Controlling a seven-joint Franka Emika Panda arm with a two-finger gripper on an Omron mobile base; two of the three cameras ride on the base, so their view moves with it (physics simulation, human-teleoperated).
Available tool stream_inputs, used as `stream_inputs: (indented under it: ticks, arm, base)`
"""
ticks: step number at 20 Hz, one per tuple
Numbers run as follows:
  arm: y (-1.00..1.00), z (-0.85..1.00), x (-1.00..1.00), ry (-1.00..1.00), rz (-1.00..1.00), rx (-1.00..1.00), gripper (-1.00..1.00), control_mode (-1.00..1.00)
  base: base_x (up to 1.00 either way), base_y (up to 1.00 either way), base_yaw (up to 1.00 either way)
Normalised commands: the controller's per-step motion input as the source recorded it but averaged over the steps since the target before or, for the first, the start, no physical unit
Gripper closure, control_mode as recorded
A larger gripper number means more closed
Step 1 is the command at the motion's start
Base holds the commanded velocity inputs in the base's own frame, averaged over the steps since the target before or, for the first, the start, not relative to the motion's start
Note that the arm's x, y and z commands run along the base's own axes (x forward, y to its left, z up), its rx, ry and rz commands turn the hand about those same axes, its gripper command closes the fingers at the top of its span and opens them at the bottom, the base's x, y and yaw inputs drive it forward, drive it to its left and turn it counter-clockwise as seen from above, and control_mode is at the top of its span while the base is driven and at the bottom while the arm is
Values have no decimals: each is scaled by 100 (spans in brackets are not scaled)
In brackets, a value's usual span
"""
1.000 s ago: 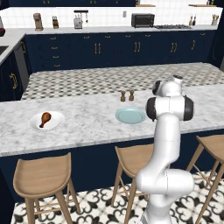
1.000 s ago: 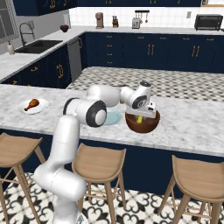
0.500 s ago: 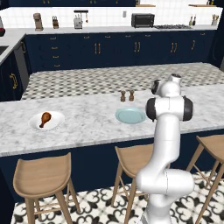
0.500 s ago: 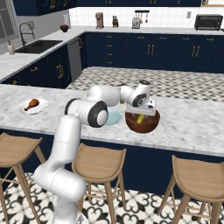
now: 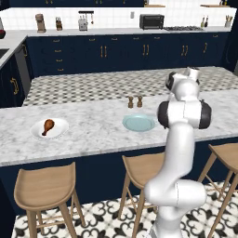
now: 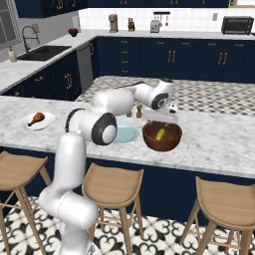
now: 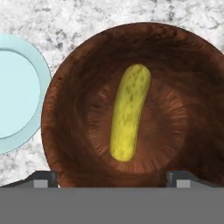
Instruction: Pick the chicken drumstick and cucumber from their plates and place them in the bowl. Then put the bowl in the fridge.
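Change: gripper jaws, narrower a second ago over the bowl, now stand spread wide, grasping nothing.
Cucumber: lying loose on the bowl's floor, clear of both fingertips.
Bowl: on the marble counter, just beside the pale blue plate, which sits bare.
Chicken drumstick: on the white plate, well apart, at the counter's far left.
Arm: reaching over the counter, hand above the bowl.
Shakers: two small ones behind the blue plate.
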Motion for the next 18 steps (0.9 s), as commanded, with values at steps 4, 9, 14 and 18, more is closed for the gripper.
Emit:
stream_inputs:
  ticks: [4, 9, 14, 18]
  arm:
    - [76, 2, -97, 0, 0, -4, -100, -100]
    - [99, 0, -75, 0, 0, -4, -100, -100]
    - [100, 0, -48, 0, 0, -1, -100, -100]
    - [100, 0, -6, 3, 0, 0, -100, -100]
  base:
    - [0, 0, 0]
    - [0, 0, 0]
    - [0, 0, 0]
    - [0, 0, 0]
